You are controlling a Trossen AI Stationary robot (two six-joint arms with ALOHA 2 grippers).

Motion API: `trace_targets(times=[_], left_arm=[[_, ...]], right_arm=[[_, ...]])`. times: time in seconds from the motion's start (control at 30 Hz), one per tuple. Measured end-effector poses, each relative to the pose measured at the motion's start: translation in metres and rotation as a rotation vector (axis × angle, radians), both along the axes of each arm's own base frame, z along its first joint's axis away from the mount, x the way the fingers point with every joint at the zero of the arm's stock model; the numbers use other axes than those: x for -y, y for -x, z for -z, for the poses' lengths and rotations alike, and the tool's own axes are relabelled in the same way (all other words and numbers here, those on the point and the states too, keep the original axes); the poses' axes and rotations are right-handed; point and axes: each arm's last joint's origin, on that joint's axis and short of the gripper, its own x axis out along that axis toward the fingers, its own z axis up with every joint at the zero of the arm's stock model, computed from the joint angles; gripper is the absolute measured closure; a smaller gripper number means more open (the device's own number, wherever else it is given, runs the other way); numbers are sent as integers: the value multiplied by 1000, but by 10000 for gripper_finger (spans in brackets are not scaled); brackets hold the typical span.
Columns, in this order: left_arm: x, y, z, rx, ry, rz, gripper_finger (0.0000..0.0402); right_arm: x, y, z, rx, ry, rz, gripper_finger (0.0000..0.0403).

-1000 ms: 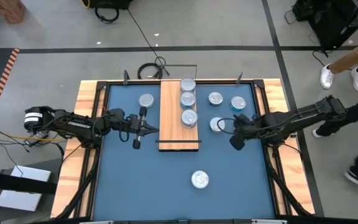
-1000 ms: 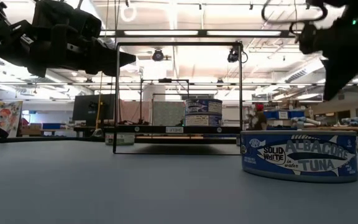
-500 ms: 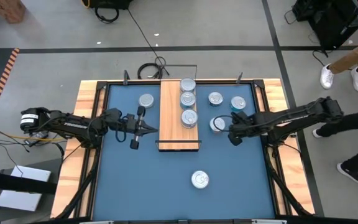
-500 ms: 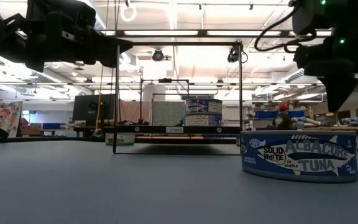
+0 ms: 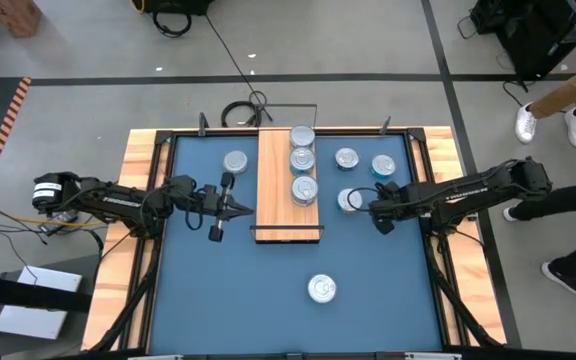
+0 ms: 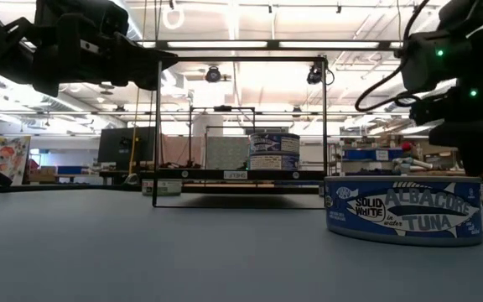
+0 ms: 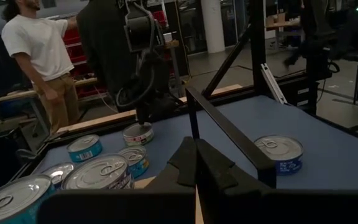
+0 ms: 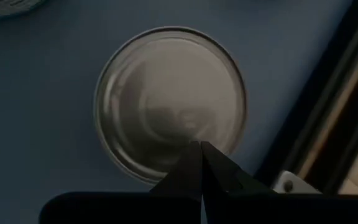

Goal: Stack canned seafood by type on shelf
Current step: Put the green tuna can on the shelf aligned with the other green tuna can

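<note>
A: Where are the arms? Use the shelf as anchor.

B: Left gripper sits at the shelf's left edge, near its front end, fingers pinched together, holding nothing. Right gripper is on the shelf's right side, above a tin standing near the right edge of the blue table. Its fingers are pressed closed too, tips pointing down at the tin's silver lid. Can't tell if they touch it.

A: Tins on the shelf?

B: Three stacks or singles in a row along the shelf's right half, towards its back end.

A: And off it?

B: Three more tins to the right of the shelf, besides the one under the right gripper. One tin to the shelf's left. One well in front of the shelf, alone; the low view reads albacore tuna on its label.

A: Anyone around?

B: A person in a white shirt stands beyond the table.
</note>
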Motion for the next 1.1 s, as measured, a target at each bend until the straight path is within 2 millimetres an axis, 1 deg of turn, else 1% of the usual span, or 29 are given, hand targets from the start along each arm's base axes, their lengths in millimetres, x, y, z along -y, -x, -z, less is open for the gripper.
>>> trace_targets(times=[0.1, 0.23, 0.4, 0.53, 0.73, 0.93, 1.0, 1.1], left_arm=[[0, 0, 0, 1, 0, 0, 400], [0, 0, 0, 1, 1, 0, 400], [0, 0, 0, -1, 3, 0, 400], [0, 0, 0, -3, 16, 0, 400], [0, 0, 0, -4, 19, 0, 400], [0, 1, -2, 3, 19, 0, 400], [0, 1, -2, 10, 18, 0, 400], [0, 1, -2, 7, 18, 0, 400]], right_arm=[[-1, -1, 3, 18, -41, 1, 398], [-6, -4, 2, 54, -117, -5, 398], [-17, -10, -3, 92, -207, -6, 398], [-29, -19, -6, 178, -288, -34, 398], [-54, -34, -3, 311, -354, -118, 398], [-86, -49, 2, 433, -422, -210, 398], [-98, -55, 2, 449, -444, -239, 398], [-114, -64, -2, 428, -453, -288, 398]])
